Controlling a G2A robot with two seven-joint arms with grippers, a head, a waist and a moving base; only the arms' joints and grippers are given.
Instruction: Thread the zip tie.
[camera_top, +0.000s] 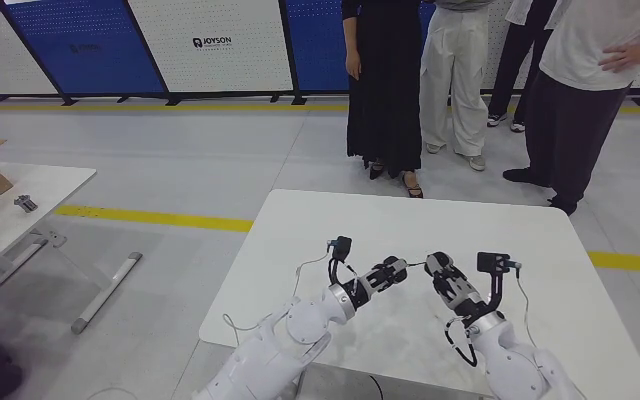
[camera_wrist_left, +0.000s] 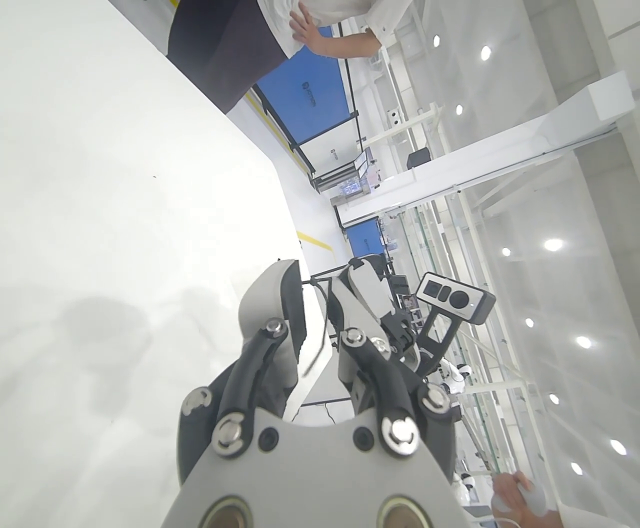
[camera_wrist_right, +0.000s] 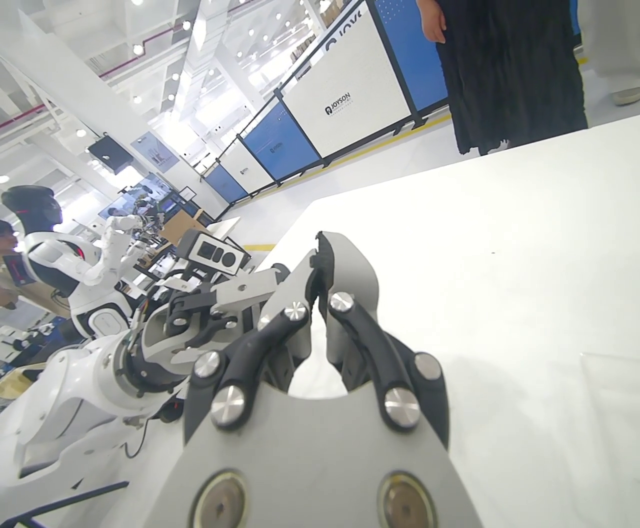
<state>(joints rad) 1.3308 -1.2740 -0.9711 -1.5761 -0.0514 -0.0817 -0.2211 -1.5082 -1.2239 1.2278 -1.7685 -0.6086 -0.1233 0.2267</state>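
Grey left gripper (camera_wrist_left: 320, 280), parted, faces the clenched right gripper (camera_wrist_right: 320, 245) tip to tip above the table (camera_top: 330, 220); zip tie (camera_wrist_left: 325, 325) barely discernible.

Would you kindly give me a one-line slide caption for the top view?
Left gripper and right gripper face tip to tip above the white table, a thin zip tie bridging the gap.
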